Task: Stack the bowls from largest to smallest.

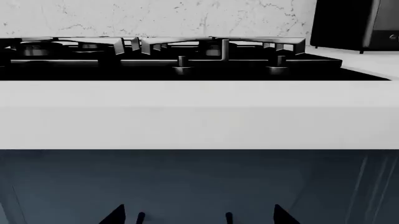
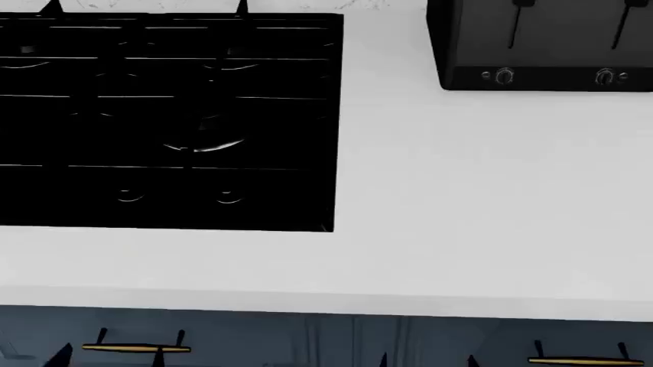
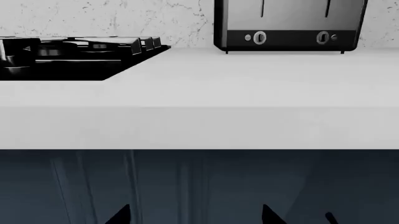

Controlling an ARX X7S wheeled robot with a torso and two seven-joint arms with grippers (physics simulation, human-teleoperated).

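Your left gripper (image 1: 194, 215) and right gripper (image 3: 194, 215) both hung with fingers apart below the counter (image 2: 479, 191) front edge, facing the cabinets (image 2: 337, 336).

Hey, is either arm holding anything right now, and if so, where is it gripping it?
Nothing is held. Both pincers sit low in front of the counter, open, with only empty space between their tips. No bowls are in view.

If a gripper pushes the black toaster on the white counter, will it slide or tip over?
The black two-slot toaster looks wide and low, so it would probably slide rather than tip. It appears to stand on small feet, which may grip the smooth white counter. It likely feels heavy and rigid.
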